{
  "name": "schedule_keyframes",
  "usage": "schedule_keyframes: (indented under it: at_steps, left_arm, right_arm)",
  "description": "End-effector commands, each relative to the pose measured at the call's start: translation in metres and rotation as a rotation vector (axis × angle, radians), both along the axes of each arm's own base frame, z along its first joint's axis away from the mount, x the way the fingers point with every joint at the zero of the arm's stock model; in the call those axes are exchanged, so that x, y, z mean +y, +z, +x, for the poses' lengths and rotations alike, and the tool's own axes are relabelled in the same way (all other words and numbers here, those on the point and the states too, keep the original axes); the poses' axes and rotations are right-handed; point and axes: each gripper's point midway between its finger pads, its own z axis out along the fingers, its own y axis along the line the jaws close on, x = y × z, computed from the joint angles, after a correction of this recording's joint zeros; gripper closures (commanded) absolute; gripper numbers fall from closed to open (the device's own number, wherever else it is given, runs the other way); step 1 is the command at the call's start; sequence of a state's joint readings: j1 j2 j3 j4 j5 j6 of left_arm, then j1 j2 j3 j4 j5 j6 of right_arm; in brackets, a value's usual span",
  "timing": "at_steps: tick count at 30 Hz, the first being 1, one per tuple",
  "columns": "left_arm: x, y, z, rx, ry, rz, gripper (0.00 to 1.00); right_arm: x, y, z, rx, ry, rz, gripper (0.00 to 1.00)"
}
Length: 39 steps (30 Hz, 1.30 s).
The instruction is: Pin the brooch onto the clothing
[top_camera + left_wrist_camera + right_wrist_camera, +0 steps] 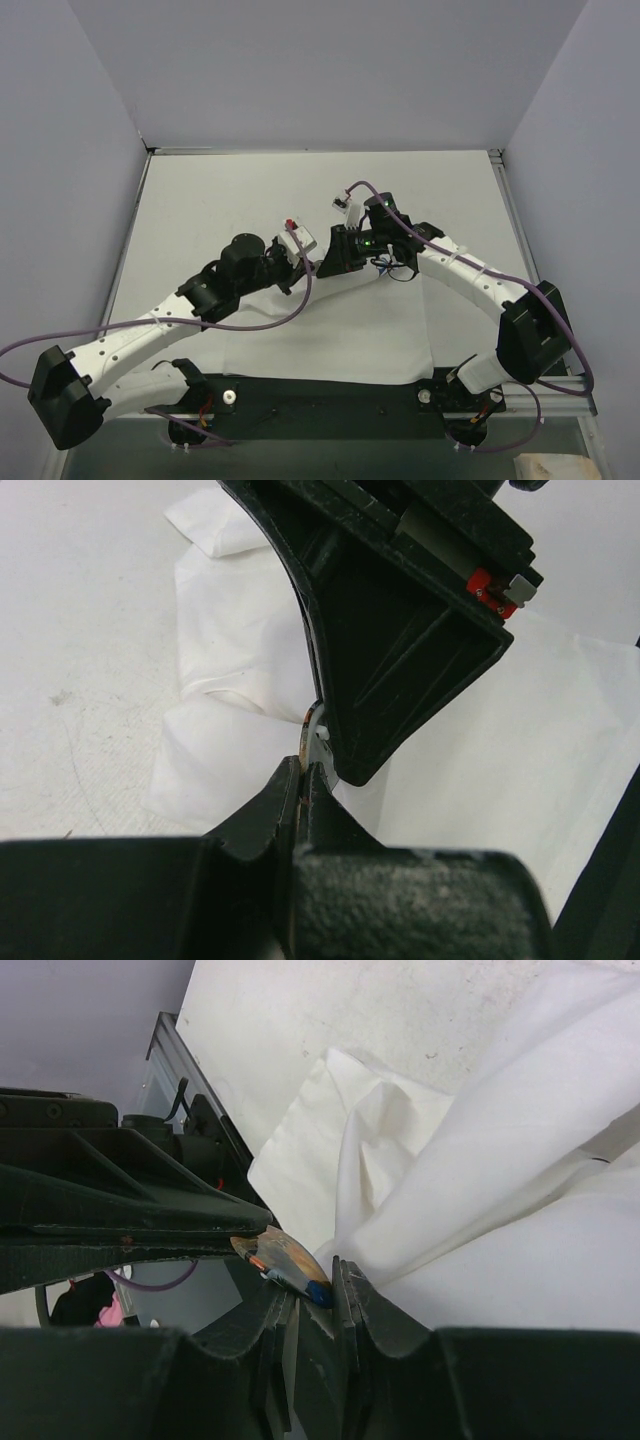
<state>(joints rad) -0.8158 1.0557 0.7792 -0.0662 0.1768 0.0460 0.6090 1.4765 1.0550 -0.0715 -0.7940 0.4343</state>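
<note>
The left gripper [311, 266] has its fingers [265, 805] clenched on the brooch [283, 1258], lifted over the rumpled T-shirt [480, 1140] on the desk [220, 200]. The disc slants down into the right gripper [312, 1300]. That gripper's fingers [352, 1295] sit close around the disc's lower end, though I cannot tell if they grip it.

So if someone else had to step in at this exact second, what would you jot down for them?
Left hand: shut on the brooch, pinching it edge-on.
Right hand: its tips sit at the brooch's lower edge, above a bunched fold of the T-shirt. I cannot tell whether it grips anything.
Position: both hands are tip to tip over the shirt.
Done: the brooch is off the table and above the cloth.
Left: fasten it. It does not look pinned yet.
</note>
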Motion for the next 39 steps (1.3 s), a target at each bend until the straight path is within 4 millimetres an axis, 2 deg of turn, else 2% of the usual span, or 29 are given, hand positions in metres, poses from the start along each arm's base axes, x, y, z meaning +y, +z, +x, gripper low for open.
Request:
schedule_keyframes:
  at_steps: [1, 7, 13, 21, 39]
  left_arm:
    - [-0.049, 0.097, -0.08, -0.179, -0.416, -0.316, 1.0]
    - [-0.046, 0.092, -0.084, -0.192, -0.416, -0.311, 1.0]
    - [-0.04, 0.097, -0.084, -0.236, -0.388, -0.334, 1.0]
    - [-0.031, 0.092, -0.079, -0.261, -0.336, -0.353, 1.0]
    - [-0.022, 0.073, -0.054, -0.249, -0.182, -0.313, 1.0]
  right_arm:
    - [0.003, 0.001, 0.056, -0.092, -0.194, -0.007, 1.0]
    - [-0.002, -0.005, 0.061, -0.074, -0.227, -0.018, 1.0]
    - [-0.009, -0.007, 0.066, -0.065, -0.263, -0.022, 1.0]
    - [-0.018, -0.015, 0.071, -0.046, -0.31, -0.026, 1.0]
    - [-0.027, 0.002, 0.072, -0.111, -0.308, 0.071, 1.0]
